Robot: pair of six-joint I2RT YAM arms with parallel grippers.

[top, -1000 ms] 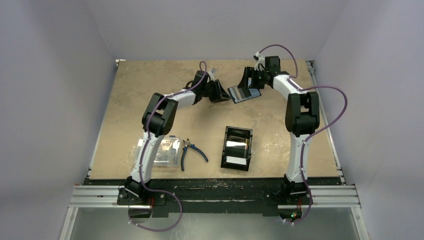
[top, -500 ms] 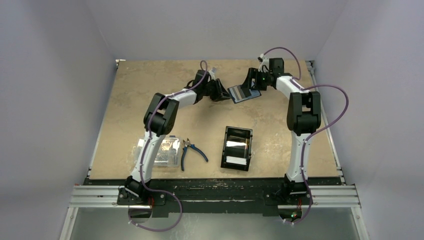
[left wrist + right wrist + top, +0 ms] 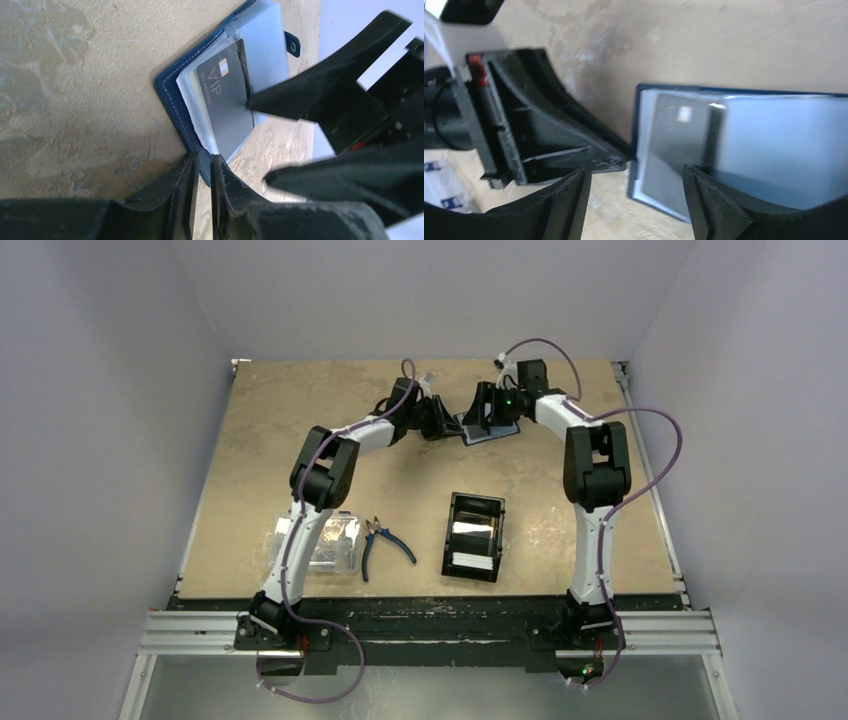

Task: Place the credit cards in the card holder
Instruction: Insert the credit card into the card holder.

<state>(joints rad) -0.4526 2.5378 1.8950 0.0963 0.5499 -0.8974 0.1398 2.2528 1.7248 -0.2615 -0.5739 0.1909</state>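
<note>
The navy blue card holder (image 3: 175, 95) lies open at the far middle of the table, with clear sleeves and a dark grey "VIP" card (image 3: 227, 105) in one of them. My left gripper (image 3: 202, 159) is shut on the holder's near corner. My right gripper (image 3: 634, 195) is open and low over the holder (image 3: 744, 130), with one fingertip (image 3: 252, 102) at the grey card's edge. In the top view the right gripper (image 3: 484, 412) covers most of the holder (image 3: 497, 431), and the left gripper (image 3: 447, 426) is right beside it. White cards (image 3: 473, 561) lie in the black tray.
A black open-topped tray (image 3: 474, 508) stands in the middle near the front. Blue-handled pliers (image 3: 384, 543) lie left of it. A clear plastic box (image 3: 330, 543) sits by the left arm. The table's back edge is close behind both grippers.
My right gripper has moved left, over the open card holder and closer to the left gripper. The left gripper has kept its hold and barely moved.
</note>
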